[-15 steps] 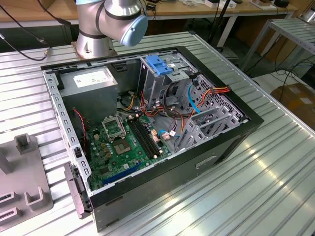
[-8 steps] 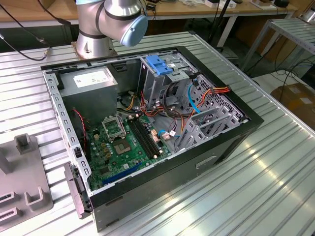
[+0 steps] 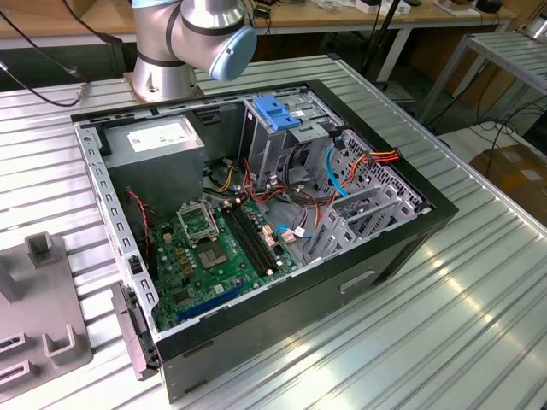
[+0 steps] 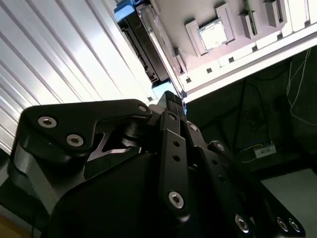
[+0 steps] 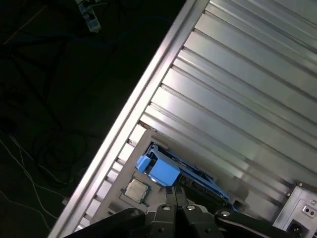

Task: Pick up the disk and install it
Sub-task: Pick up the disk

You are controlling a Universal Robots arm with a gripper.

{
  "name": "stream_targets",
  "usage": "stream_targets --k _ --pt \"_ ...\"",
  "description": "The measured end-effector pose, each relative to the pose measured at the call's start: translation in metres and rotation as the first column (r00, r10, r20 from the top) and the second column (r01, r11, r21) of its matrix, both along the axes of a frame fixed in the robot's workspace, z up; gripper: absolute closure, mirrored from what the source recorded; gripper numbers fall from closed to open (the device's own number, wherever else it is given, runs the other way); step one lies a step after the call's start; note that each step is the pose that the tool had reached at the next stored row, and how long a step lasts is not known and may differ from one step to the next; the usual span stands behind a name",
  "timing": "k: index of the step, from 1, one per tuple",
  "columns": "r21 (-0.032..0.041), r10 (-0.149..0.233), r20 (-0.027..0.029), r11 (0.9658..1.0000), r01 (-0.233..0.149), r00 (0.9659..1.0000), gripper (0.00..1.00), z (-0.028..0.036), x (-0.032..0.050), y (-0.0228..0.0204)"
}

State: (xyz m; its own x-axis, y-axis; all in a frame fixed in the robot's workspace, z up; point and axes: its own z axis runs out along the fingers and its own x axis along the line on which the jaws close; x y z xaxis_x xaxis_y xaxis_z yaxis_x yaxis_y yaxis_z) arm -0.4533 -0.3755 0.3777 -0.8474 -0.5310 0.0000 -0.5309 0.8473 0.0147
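The pick-up is judged to be the step in hand: the gripper (image 5: pixel 176 197), fingers pressed together, is held well above the blue frame of the disk (image 5: pixel 166 171). The frame is not pinched. The disk is set on edge in a grey holder (image 5: pixel 141 144) at the table (image 5: pixel 237 99) edge. A straight lift is called for, as the drop-off lies close on one side and ribbed table is left open towards the computer case (image 3: pixel 256 222).

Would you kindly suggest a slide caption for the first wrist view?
Gripper well above the blue-framed disk, seated in a grey holder beside a processor chip, on the ribbed table.
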Motion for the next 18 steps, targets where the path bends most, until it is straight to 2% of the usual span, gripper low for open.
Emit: stream_targets --k 1,3,4,6,10,13,14,16,17,18 --pt "0.0001 0.020 0.0000 0.9998 -0.020 0.9998 0.90 -0.0005 0.0000 0.0000" --pt "0.0004 0.080 0.0000 0.9968 -0.080 0.9968 0.90 -0.0019 0.0000 0.0000" --pt "0.0004 0.115 0.0000 0.9933 -0.115 0.9933 0.90 -0.0027 0.0000 0.0000" --pt "0.0004 0.159 -0.0001 0.9874 -0.159 0.9874 0.90 -0.0035 0.0000 0.0000" --pt "0.0004 0.239 -0.0001 0.9710 -0.239 0.9710 0.90 -0.0050 0.0000 -0.0001" --pt "0.0004 0.329 0.0000 0.9444 -0.329 0.9444 0.90 -0.0066 0.0000 0.0000" --pt "0.0004 0.344 0.0000 0.9390 -0.344 0.9390 0.90 -0.0069 0.0000 -0.0001" --pt "0.0004 0.389 0.0000 0.9211 -0.389 0.9211 0.90 -0.0079 0.0000 0.0000" --pt "0.0004 0.405 0.0000 0.9143 -0.405 0.9143 0.90 -0.0083 0.0001 0.0000" --pt "0.0004 0.423 0.0000 0.9062 -0.423 0.9062 0.90 -0.0087 0.0000 0.0000"
